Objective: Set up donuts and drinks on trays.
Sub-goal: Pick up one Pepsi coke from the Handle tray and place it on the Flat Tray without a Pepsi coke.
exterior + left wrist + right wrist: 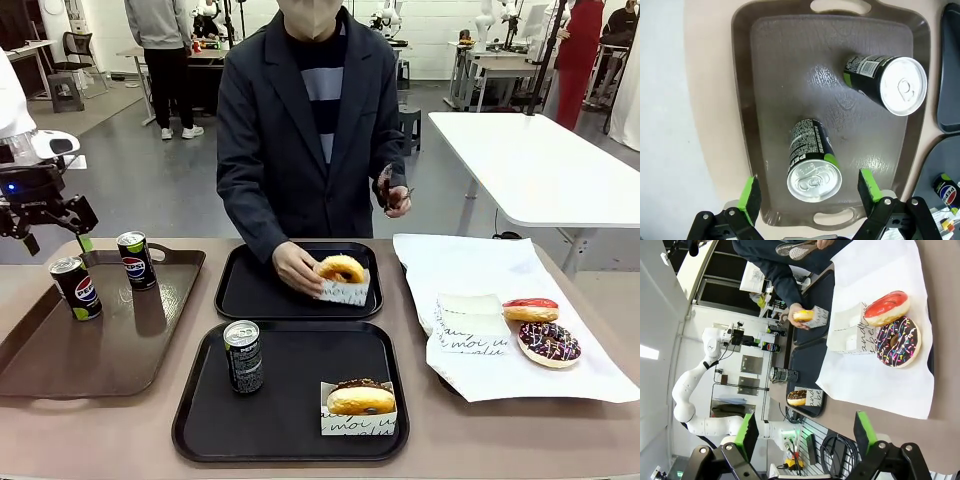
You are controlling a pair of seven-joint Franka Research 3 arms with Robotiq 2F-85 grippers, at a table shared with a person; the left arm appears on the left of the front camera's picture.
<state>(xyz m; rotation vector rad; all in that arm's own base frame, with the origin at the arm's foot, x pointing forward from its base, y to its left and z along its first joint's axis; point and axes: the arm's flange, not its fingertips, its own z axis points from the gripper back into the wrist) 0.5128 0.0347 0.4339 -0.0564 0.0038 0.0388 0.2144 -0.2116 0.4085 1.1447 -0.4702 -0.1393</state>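
My left gripper [57,238] hangs open over the brown tray's left end. In the left wrist view a Pepsi can [813,161] stands below, between the wide-open green fingertips of that gripper [810,192], and a second can [887,82] stands farther off. The near black tray [300,370] holds one can [243,356] and a sleeved chocolate donut [360,400]. On the far black tray [255,290] the person's hand rests on a sleeved yellow donut [342,270]. My right gripper [805,432] is open with nothing in it, off to the side of the white paper with a red donut [886,307] and a sprinkled chocolate donut [898,341].
A long brown tray with handles [110,340] lies at the left with two cans on it. White paper [470,270] at the right carries loose donuts and empty sleeves [470,325]. The person's other hand holds tongs [388,190] above the table.
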